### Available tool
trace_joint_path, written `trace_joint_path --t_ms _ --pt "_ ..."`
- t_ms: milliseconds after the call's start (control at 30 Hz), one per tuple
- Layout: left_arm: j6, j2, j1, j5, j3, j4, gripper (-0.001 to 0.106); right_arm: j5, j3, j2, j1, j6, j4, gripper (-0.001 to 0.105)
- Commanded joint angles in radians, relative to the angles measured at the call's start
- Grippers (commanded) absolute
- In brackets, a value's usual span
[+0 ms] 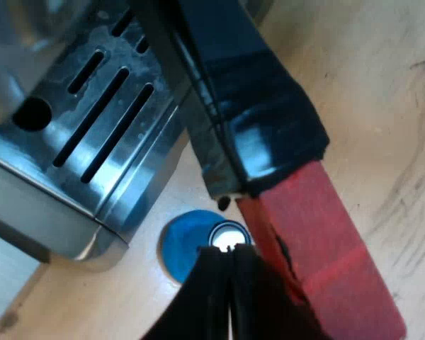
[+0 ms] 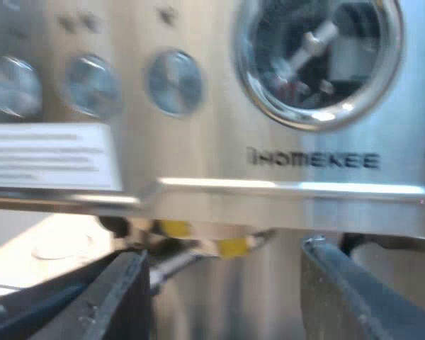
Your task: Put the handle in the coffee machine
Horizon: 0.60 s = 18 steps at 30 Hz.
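Handle [image 1: 265,117] with the red end is close by the machine [image 1: 92,113] and the blue tamper [image 1: 183,246] — the left gripper [image 1: 230,294] is pinched closed right beside it. Right gripper [image 2: 223,301] is wide open at the machine's front.

Left view looks down on the espresso machine [image 1: 92,106] closely; right faces its front panel.
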Motion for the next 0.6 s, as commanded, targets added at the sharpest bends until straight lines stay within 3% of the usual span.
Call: trace_joint_path --t_ms 33,333,533,600 --pt "-0.077 -0.02 -0.022 0.144 0.003 0.022 0.001 -0.003 0.014 -0.034 0.022 -0.004 -0.013 0.049" --pt "-0.101 -0.02 -0.025 0.149 0.003 0.031 0.001 -0.049 0.025 -0.177 0.088 0.006 0.15 0.047" --pt "-0.159 -0.02 -0.025 0.149 0.003 0.021 0.001 -0.164 0.025 -0.272 0.092 0.109 0.352 0.047" --pt "-0.171 -0.02 -0.025 0.149 0.003 0.022 0.001 -0.225 0.025 -0.33 0.092 0.144 0.507 0.047"
